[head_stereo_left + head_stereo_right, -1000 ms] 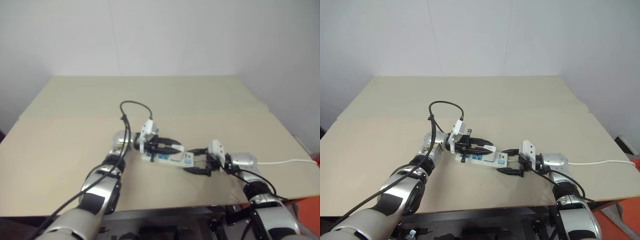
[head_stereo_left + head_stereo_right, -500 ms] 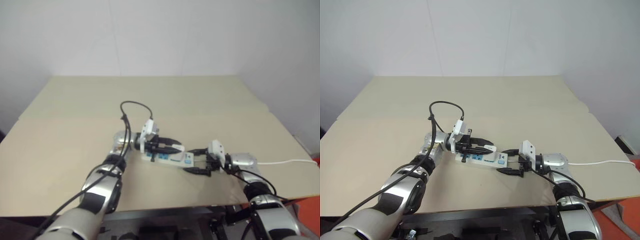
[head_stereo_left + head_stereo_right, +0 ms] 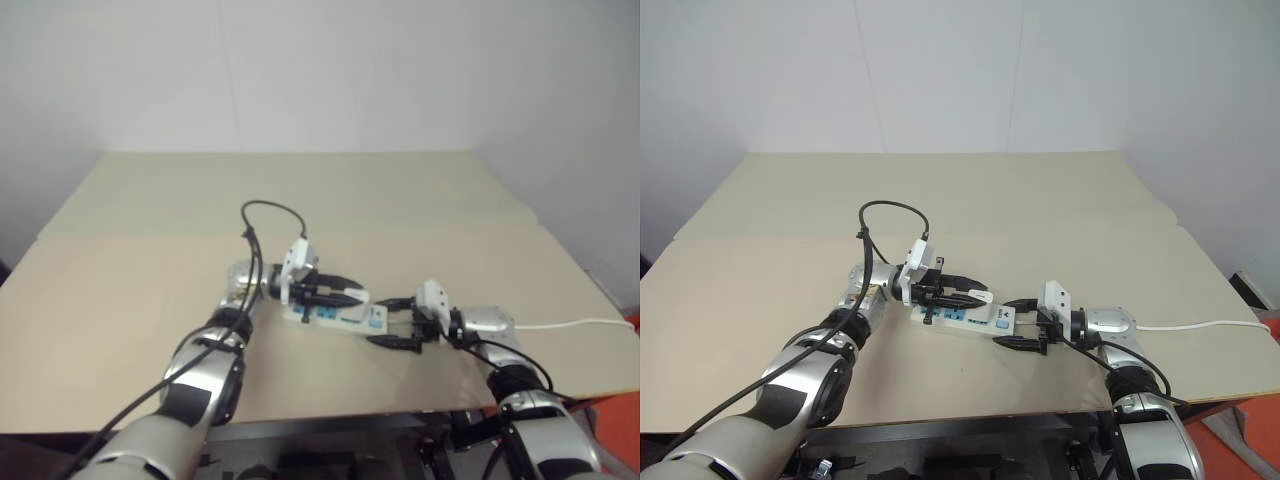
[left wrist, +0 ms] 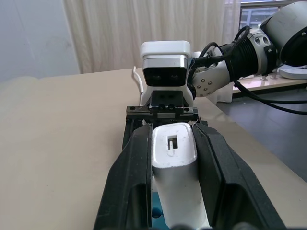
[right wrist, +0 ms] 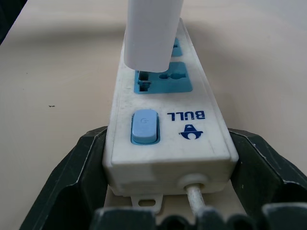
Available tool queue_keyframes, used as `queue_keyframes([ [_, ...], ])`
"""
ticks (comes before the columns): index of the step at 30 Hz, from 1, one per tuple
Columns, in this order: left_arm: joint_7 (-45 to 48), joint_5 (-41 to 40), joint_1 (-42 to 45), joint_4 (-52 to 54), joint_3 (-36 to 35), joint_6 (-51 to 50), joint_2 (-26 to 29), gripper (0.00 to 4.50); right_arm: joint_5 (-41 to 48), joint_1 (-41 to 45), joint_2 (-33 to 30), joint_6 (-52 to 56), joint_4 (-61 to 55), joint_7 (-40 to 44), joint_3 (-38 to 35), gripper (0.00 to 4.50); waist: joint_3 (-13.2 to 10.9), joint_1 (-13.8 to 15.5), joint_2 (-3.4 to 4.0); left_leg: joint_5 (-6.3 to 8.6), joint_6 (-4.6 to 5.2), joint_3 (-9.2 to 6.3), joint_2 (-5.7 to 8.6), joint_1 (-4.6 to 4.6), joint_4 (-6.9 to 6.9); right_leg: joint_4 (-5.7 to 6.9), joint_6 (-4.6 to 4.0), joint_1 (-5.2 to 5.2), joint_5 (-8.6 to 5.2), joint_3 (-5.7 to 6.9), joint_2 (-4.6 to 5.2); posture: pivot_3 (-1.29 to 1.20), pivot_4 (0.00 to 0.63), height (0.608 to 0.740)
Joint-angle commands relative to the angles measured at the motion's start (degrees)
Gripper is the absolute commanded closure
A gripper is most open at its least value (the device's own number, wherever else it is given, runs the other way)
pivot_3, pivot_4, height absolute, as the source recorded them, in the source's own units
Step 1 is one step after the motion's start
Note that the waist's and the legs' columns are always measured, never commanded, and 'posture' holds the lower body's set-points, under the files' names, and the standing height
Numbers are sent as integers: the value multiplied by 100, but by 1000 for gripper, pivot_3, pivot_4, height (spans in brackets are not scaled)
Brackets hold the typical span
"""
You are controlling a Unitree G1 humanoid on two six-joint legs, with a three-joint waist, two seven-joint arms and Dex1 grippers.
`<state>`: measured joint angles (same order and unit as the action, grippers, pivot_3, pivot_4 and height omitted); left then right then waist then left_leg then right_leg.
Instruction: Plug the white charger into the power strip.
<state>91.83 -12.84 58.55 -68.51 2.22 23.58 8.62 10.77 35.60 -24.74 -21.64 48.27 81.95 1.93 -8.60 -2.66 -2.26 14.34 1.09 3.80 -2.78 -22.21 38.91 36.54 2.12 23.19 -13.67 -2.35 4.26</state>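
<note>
White charger [image 4: 173, 165] pinched flat-sided in left gripper [image 4: 171, 163], sitting over a blue socket of the power strip [image 5: 165, 134] on the worktop [image 3: 130, 300] — right gripper [image 5: 168, 191] straddles its switch end. Light, stiff, smooth plastic — likely slippery; hold low on the sides.

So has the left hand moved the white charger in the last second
No. The white charger in the left hand sits at the same spot over the power strip.

A beige table [image 3: 140, 290] stands before white walls [image 3: 320, 70] and curtains [image 4: 144, 33].
</note>
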Motion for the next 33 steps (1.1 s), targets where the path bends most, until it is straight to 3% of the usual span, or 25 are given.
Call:
queue_keyframes([
  [1,-92,358,-47,-201,103,52,-17,3523,-153,-118,88,59,-87,63,240,1092,0,0,0,0,0,0,0,0,0,0,0,0,0,0,0,0,150,740],
  [22,64,529,-224,-261,5,193,20,3523,-144,-102,98,83,-108,60,227,1092,1,-11,-1,1,1,-2,-1,-1,-5,-11,0,0,0,1,-2,0,150,740],
  [33,-222,1079,-540,-379,325,899,311,3523,-141,-129,98,79,-154,76,210,1092,21,-13,1,1,1,-1,-3,19,-10,-12,0,-17,0,0,-3,0,150,740],
])
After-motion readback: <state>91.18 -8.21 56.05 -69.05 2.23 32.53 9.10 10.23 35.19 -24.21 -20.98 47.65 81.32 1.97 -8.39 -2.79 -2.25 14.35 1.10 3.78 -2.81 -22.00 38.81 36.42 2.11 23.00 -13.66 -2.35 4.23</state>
